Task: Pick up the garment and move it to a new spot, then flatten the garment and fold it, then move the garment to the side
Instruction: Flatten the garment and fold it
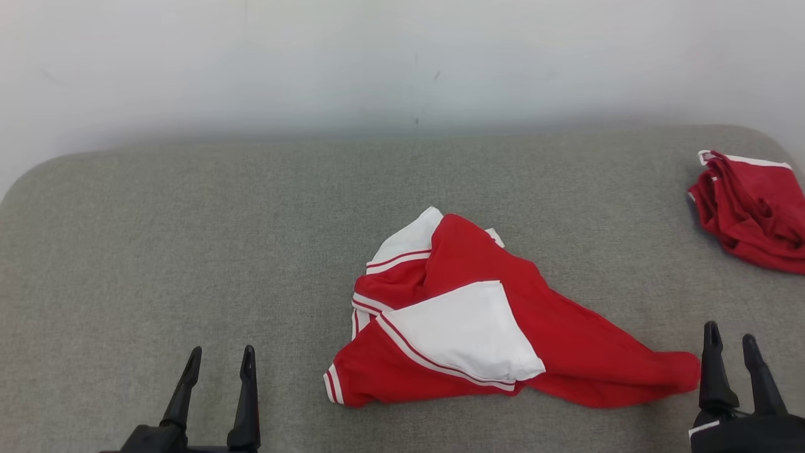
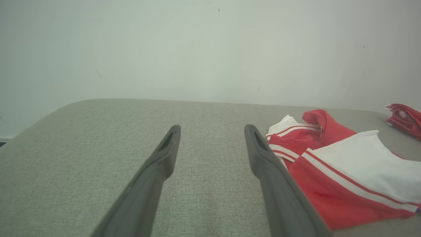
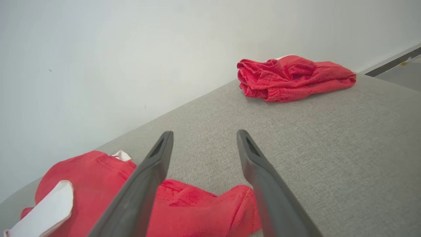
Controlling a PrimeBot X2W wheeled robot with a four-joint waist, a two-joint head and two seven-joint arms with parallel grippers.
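Garment (image 1: pixel 478 314) lies crumpled mid-table (image 1: pixel 188 239), one end trailing toward 4 o'clock. Right gripper (image 1: pixel 729 331) sits at 5 o'clock, fingers spread, empty, just beside that end. It's likely placed there to catch it for flattening. Left gripper (image 1: pixel 222 350) at 7 o'clock, also spread and empty, well clear. Second red garment (image 1: pixel 751 211) is parked at 2 o'clock, out of the way.

The cloth (image 1: pixel 751 211) at the head view's upper right is cut by the right edge. In the right wrist view the garment (image 3: pixel 197 210) runs off the bottom edge, partly behind the fingers (image 3: pixel 144 184). The left gripper (image 1: pixel 222 351) and right gripper (image 1: pixel 729 332) are cut off at the head view's bottom.
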